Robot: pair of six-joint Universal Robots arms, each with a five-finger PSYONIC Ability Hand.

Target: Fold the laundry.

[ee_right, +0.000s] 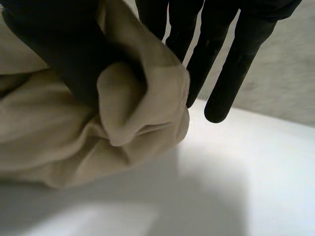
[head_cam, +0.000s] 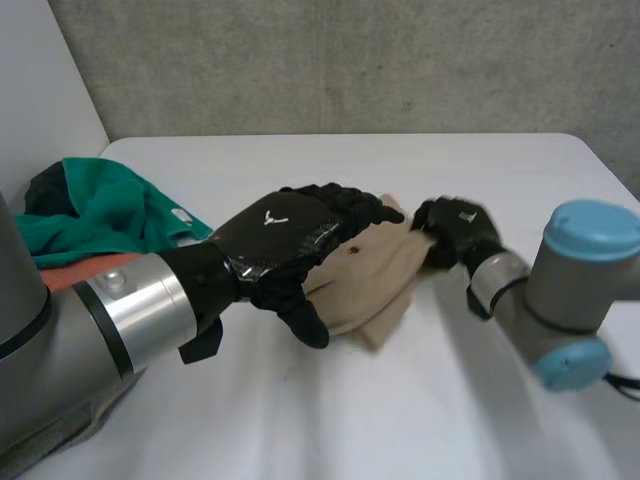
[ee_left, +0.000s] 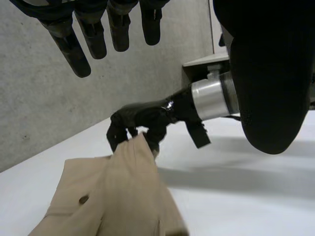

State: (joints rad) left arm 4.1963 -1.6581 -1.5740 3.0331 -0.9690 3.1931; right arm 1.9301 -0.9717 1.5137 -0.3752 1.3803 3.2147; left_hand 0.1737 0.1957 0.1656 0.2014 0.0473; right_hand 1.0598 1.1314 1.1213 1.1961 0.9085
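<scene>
Loosely rumpled beige garment, one corner pinched by right hand.

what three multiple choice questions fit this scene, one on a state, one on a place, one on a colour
1. How is the left hand? A. Pinching a corner B. Shut, holding nothing C. Open, over the beige cloth
2. Where does the green cloth lie? A. On the floor B. At the table's left side, by the left arm C. At its right edge
3. What colour is the cloth that the right hand holds? A. White B. Blue C. Beige
Answers: C, its wrist view shows straight fingers clear of the cloth; B, the head view shows it heaped there; C, thumb and fingers pinch a beige corner.
</scene>
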